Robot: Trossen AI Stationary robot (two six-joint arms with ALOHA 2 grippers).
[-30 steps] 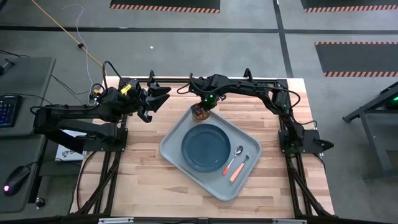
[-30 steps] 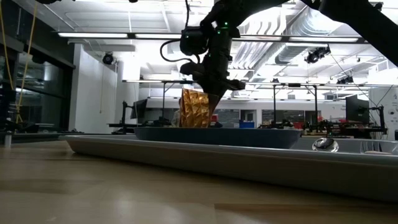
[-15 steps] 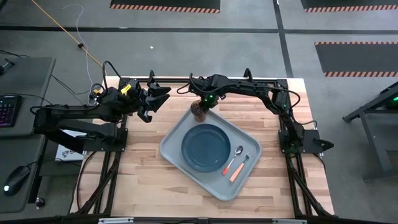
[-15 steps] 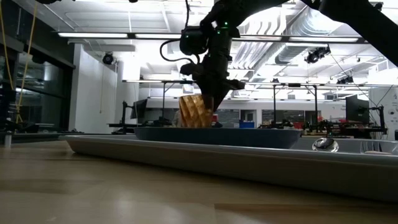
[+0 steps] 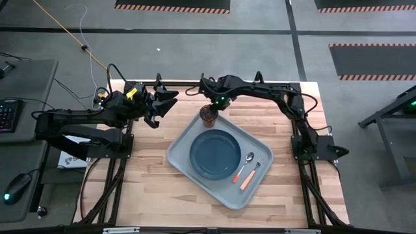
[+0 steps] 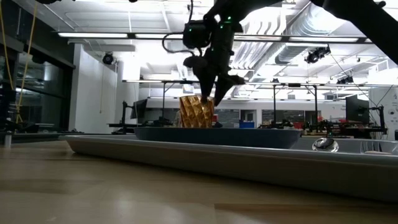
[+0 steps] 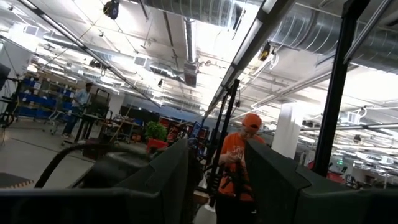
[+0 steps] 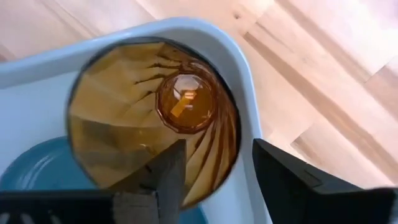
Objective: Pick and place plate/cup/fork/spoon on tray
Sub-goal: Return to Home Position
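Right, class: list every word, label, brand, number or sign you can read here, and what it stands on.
No text can be read anywhere.
The tray, plate, cup, fork and spoon show no print.
Keyboard keys beside the table: too small to read.
Striped bands on the floor: a pattern, no words.
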